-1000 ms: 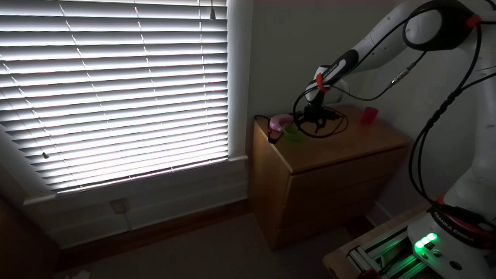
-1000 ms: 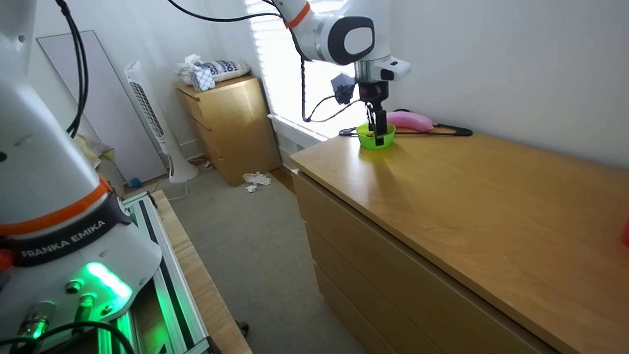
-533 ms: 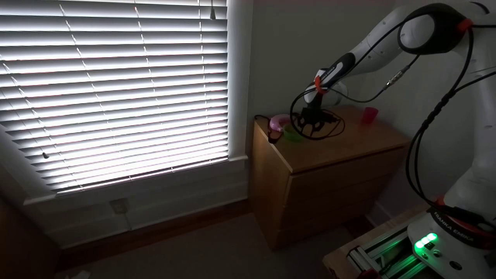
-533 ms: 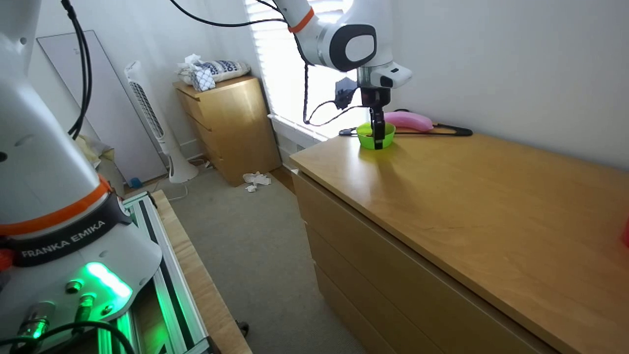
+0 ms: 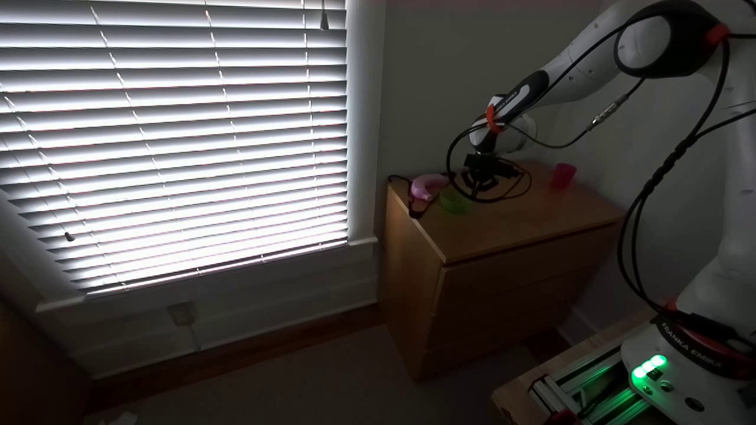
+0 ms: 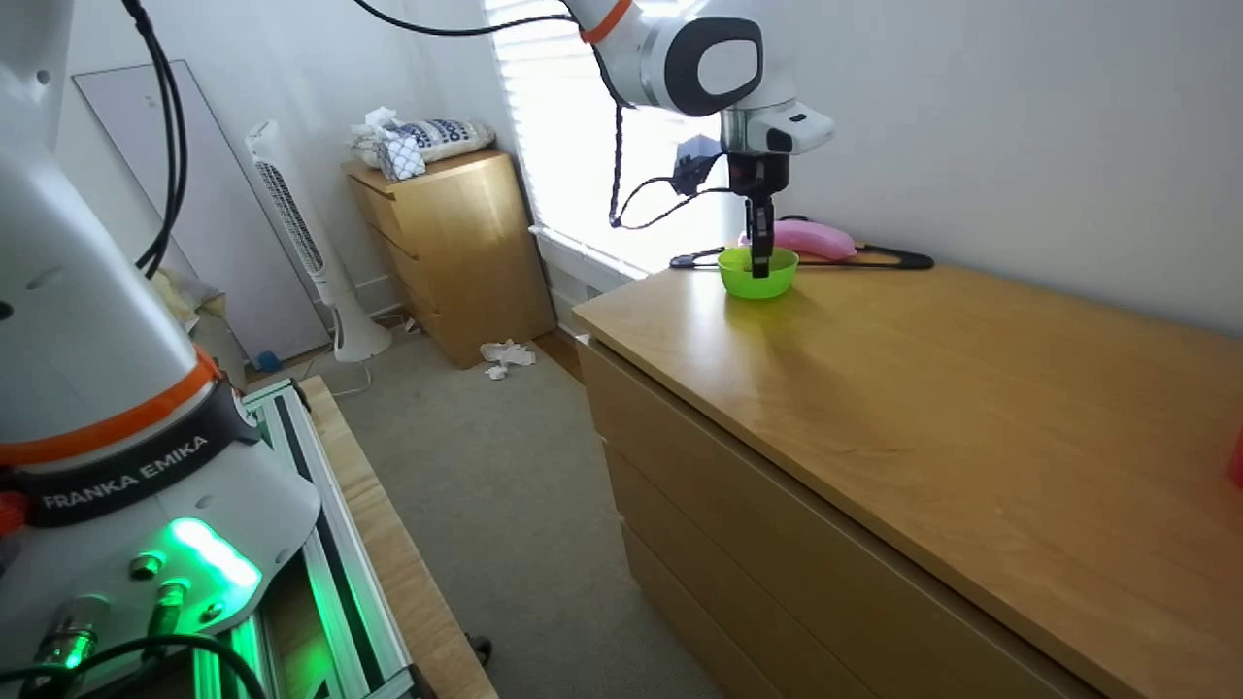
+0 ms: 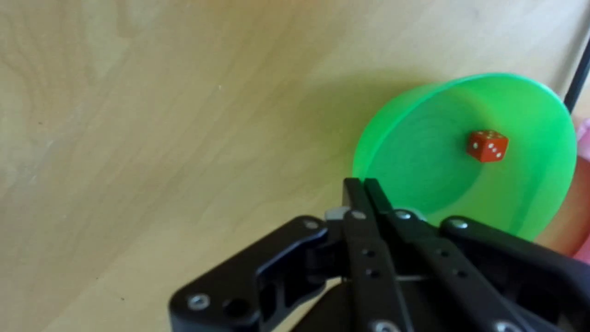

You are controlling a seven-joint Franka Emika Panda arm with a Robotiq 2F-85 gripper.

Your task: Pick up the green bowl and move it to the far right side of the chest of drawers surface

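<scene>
Your gripper (image 7: 363,180) and the green bowl (image 7: 465,180) sit slightly right of their earlier place; the fingers pinch narrow on its rim, at the left end of the chest of drawers (image 6: 923,427).

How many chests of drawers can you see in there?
2: the chest of drawers under the green bowl, and a second chest, with a sack on top, by the window. Others could be out of view.

Green bowl (image 7: 428,152): smooth plastic look. Die (image 7: 487,146): likewise. Chest of drawers (image 6: 923,408): wood-grained, glossy top. Gripper (image 7: 362,182): smooth, matt finish. Carpet (image 6: 524,466): matt, textile look.
</scene>
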